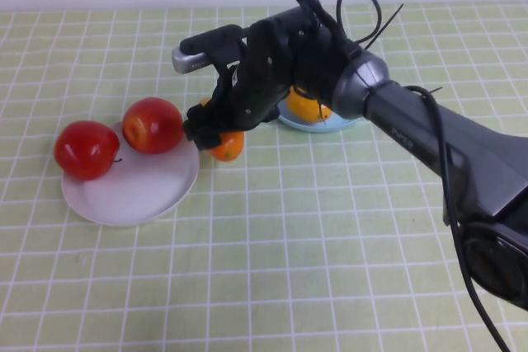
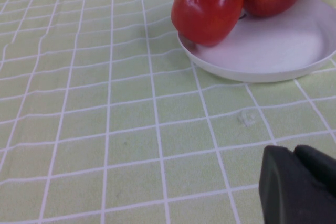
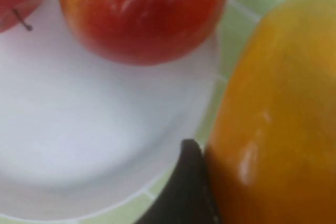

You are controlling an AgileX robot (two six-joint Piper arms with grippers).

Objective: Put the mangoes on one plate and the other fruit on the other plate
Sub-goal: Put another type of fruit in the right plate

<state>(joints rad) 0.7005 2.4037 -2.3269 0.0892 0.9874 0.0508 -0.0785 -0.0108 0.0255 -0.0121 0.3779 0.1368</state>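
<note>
Resting low over the near part of the bench, the left pincer is clenched and empty; only its dark tip shows in its own wrist view, near the white plate. That bench is covered in a pale green cloth with a white grid, flat and matte. The white plate is round, shallow and smooth, and carries both red apples, glossy and near-spherical, at its far edge, so that half of the sort appears done. Just beside the plate's rim, the right pincer straddles the deeper orange mango, which is lifted off the cloth; one dark finger presses its side, and the jaws stand wide around the fruit. The mango is oval, waxy and rigid, probably light, and its sheen suggests it could slip; grip across the narrow middle, square to the long axis, with moderate force. Farther back, the light blue plate holds the yellower mango, largely hidden behind the right arm.
</note>
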